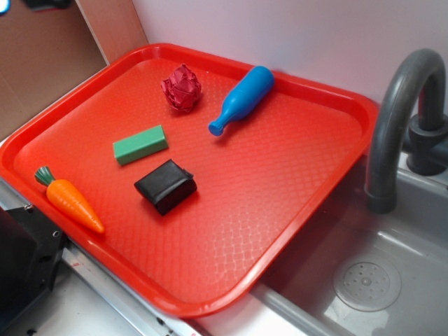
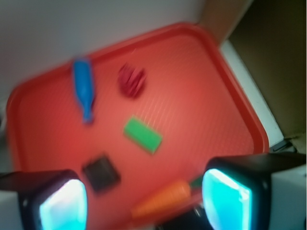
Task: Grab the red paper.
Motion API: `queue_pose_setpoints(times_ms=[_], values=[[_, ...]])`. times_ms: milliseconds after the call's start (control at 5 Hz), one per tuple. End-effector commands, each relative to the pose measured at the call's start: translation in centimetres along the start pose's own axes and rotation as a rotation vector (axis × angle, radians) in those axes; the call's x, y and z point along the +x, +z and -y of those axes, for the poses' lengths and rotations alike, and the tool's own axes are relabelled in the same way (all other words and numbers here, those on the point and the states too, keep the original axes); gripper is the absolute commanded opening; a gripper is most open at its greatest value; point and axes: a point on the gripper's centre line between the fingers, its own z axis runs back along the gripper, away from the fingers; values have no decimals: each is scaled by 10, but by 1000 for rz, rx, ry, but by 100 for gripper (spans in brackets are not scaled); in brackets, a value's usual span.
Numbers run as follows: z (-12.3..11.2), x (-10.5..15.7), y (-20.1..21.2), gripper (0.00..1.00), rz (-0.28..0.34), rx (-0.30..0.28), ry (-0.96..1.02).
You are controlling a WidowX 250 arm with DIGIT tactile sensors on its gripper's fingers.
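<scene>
This is a play kitchen set up as a robot test bench. A moulded grey plastic sink basin [image 1: 392,280] with a round drain pattern [image 1: 367,281] and a curved grey plastic tap [image 1: 399,119] sits beside a bright red-orange plastic serving tray [image 1: 280,210]. On the tray lies a toy orange plastic carrot with a green top [image 1: 68,198]. A plain pale wall [image 1: 294,35] stands behind.
</scene>
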Motion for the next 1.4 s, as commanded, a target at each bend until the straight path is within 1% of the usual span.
queue_pose_setpoints(times_ms=[0, 200, 400, 600, 800, 1000, 1200], values=[[-4, 56, -60, 100, 92, 49, 256], [-1, 72, -90, 100, 87, 44, 235], [7, 79, -118, 100, 62, 52, 206], [15, 80, -141, 100, 0, 41, 166], [21, 80, -153, 100, -16, 47, 146], [34, 84, -159, 100, -57, -5, 123], [36, 89, -164, 100, -67, -18, 122]])
